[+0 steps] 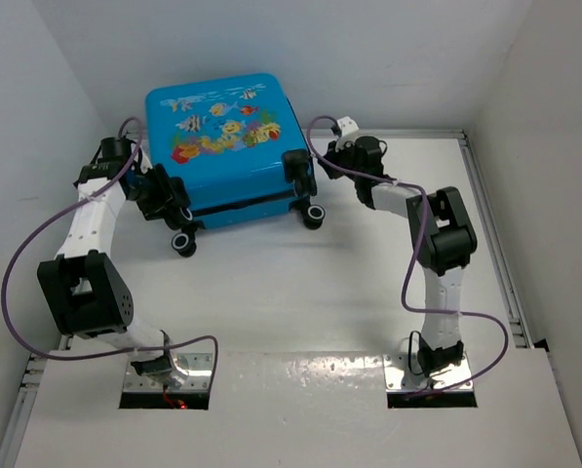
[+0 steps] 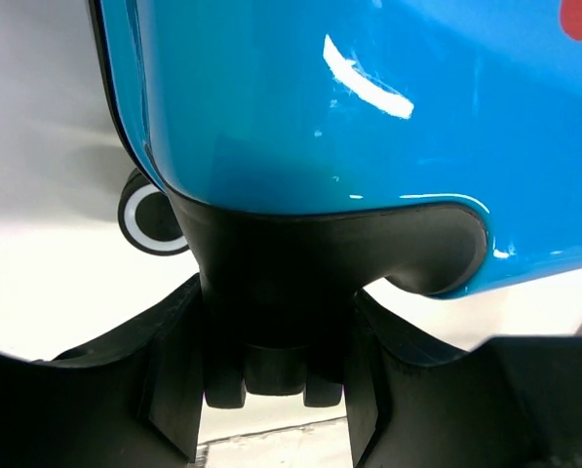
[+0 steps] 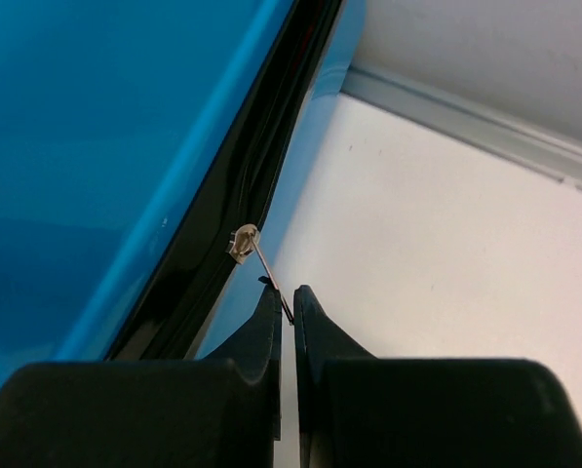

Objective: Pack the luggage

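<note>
Right tool [image 3: 287, 298] tips pinch zipper pull [image 3: 244, 242] (thin tab, easily slipped); best drawn along zipper band [image 3: 234, 200], not outward. Left tool [image 2: 276, 322] clamps wheel mount [image 2: 281, 253], bracing closed luggage [image 1: 222, 136] on far tabletop [image 1: 300, 292].

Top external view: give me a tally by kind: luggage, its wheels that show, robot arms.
luggage: 1
wheels: at least 3
robot arms: 2
Total: at least 6

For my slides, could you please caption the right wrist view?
Right gripper pinches the thin metal zipper pull on the black zipper band of the bright-blue hard-shell suitcase.
</note>
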Available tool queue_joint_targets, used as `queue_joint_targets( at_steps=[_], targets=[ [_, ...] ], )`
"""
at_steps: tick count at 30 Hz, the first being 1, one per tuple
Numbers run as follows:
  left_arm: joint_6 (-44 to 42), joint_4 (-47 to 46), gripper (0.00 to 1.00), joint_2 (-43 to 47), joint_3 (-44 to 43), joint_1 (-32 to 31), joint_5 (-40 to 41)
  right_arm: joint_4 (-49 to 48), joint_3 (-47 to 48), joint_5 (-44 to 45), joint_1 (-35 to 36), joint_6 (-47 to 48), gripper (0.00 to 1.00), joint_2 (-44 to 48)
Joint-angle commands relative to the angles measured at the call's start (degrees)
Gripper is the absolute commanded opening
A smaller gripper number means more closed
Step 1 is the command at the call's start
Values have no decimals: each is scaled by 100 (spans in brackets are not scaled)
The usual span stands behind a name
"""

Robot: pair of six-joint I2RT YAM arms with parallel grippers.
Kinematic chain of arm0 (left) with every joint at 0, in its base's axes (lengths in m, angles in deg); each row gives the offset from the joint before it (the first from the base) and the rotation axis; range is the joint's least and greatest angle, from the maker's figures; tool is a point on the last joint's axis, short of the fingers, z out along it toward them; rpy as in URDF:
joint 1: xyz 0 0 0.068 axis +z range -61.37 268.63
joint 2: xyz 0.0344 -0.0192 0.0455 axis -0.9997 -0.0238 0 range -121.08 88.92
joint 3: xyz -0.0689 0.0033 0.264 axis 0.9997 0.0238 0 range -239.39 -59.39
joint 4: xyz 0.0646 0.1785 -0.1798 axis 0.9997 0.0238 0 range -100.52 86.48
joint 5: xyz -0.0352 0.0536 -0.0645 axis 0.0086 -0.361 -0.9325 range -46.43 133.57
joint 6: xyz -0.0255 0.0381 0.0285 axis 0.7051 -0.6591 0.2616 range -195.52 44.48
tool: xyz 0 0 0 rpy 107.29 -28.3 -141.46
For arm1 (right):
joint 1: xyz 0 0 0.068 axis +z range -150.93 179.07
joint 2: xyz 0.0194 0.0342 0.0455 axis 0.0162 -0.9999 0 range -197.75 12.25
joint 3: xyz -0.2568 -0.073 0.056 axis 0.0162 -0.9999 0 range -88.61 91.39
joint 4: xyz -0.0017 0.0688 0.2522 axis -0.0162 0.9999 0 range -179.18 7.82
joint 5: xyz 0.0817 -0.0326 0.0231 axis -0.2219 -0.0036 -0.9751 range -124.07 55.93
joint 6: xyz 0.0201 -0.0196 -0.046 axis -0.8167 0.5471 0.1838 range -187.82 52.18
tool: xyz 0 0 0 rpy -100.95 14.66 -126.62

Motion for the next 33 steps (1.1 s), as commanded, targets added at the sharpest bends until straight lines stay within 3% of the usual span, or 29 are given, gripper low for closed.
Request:
queue_joint_targets(
  at_steps=[1, 9, 15, 17, 20, 21, 22, 23, 24, 25, 27, 28, 29, 33],
  targets=[
    [-456, -971, 0, -771, -72, 548, 2070, -571, 769, 879, -360, 252, 0, -341],
    [-842, -1401, 0, -1159, -477, 548, 1491, -501, 2772, 703, -333, -187, 0, -1904],
    [-1080, -1779, 0, -1107, -292, 548, 1323, -45, 5107, 799, -246, -469, 0, -3431],
    [-1220, -1780, 0, -1107, -222, 548, 1323, -26, 5479, 800, -167, -469, 0, -3610],
    [-1281, -1903, 0, -1002, -170, 548, 1166, -254, 5236, 817, -88, -425, 0, -3647],
    [-1386, -1964, 3, -1001, -169, 548, 1060, -246, 5148, 826, -79, -556, 8, -3594],
    [-1492, -2060, 17, -906, -169, 548, 624, -237, 5016, 800, -105, -731, 17, -3498],
    [-1580, -2139, 34, -826, -108, 548, 368, -403, 4858, 774, -88, -811, 24, -3236],
    [-1633, -2244, 59, -599, -47, 548, 139, -509, 4065, 756, -131, -882, 31, -3068],
    [-1790, -2385, 68, -484, 6, 548, -351, -588, 3805, 573, -149, -1039, 43, -2561],
    [-1975, -2464, 85, -221, 138, 548, -802, -616, 2943, 388, -262, -1189, 52, -2242],
    [-2072, -2604, 99, -71, 304, 600, -1004, -485, 2784, 221, -315, -1521, 56, -2109],
    [-2125, -2658, 100, 252, 392, 601, -1372, -275, 2452, 11, -351, -1663, 60, -1708],
    [-2433, -2782, 100, 1141, 946, 706, -2402, 455, 2053, -1060, -641, -2629, 59, -1134]
  ],
)
